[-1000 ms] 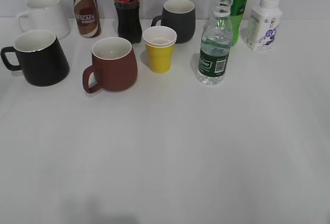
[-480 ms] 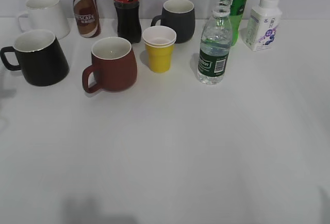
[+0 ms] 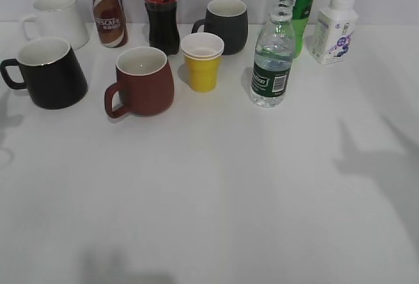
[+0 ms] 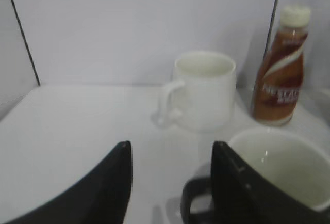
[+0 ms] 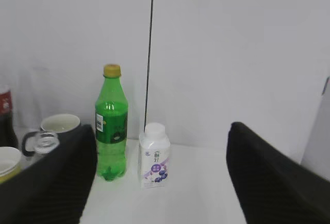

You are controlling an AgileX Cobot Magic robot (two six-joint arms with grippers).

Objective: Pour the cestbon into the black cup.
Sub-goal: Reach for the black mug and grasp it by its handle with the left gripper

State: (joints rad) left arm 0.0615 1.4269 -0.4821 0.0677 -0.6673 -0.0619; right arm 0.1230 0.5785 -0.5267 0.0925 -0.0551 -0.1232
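Observation:
The cestbon [image 3: 272,61], a clear ribbed bottle with a dark green label, stands upright and uncapped at the table's right middle. In the right wrist view only its open neck [image 5: 46,142] shows, beside the left finger. The black cup [image 3: 51,74] stands at the far left, handle to the left. In the left wrist view its white inside [image 4: 281,164] lies just right of the right finger. My left gripper [image 4: 170,154] is open and empty, beside the cup's handle. My right gripper [image 5: 160,141] is open and empty, back from the bottles. Neither gripper shows in the exterior view.
A brown-red mug [image 3: 141,81], a yellow cup [image 3: 202,61], a dark grey mug [image 3: 226,23], a cola bottle [image 3: 161,10], a coffee bottle [image 3: 108,10], a white mug [image 3: 57,19], a green soda bottle [image 3: 298,2] and a white milk bottle [image 3: 334,30] stand along the back.
Arm shadows have spread over the table's right side and left edge in the exterior view. No object has moved.

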